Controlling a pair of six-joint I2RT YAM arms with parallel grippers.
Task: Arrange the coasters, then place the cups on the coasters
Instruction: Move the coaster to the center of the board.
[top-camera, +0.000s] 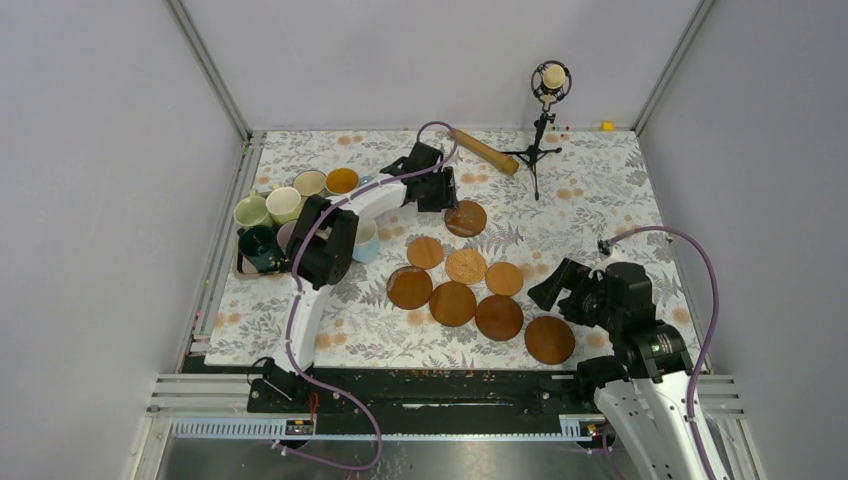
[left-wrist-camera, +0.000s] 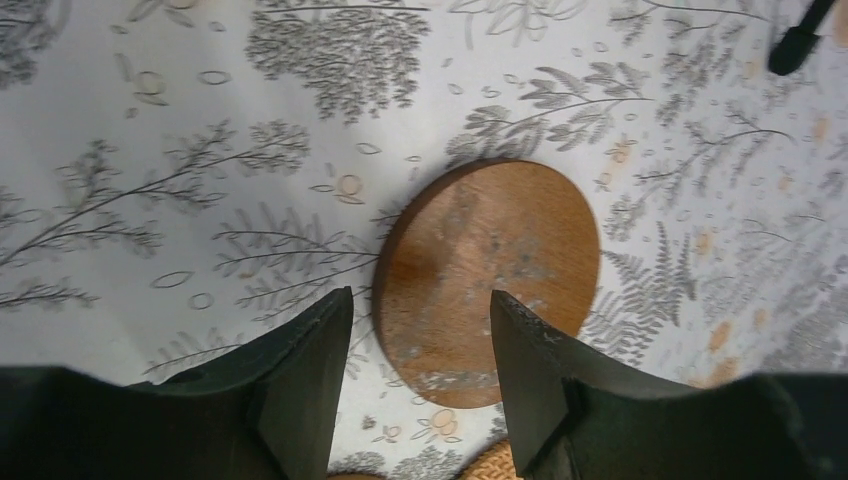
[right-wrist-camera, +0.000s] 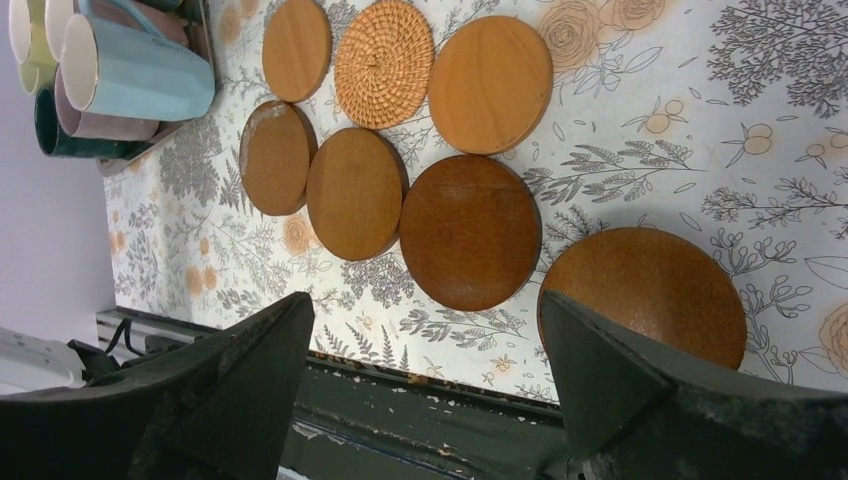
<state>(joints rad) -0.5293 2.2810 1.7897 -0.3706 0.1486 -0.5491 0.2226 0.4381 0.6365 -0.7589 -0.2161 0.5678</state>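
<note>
The left hand (left-wrist-camera: 420, 300) hangs spread over a lone coaster (left-wrist-camera: 490, 265) at centre frame. The right hand (right-wrist-camera: 425, 310), spread wide, sits right of seven clustered coasters (top-camera: 453, 303). The cups (top-camera: 284, 204) crowd the desk's (top-camera: 600, 200) left edge.

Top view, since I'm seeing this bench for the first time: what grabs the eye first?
Seven round coasters cluster mid-table, a woven coaster among them. Coloured mugs crowd the left edge. The left arm reaches far out, its fingers open over a lone coaster.
</note>
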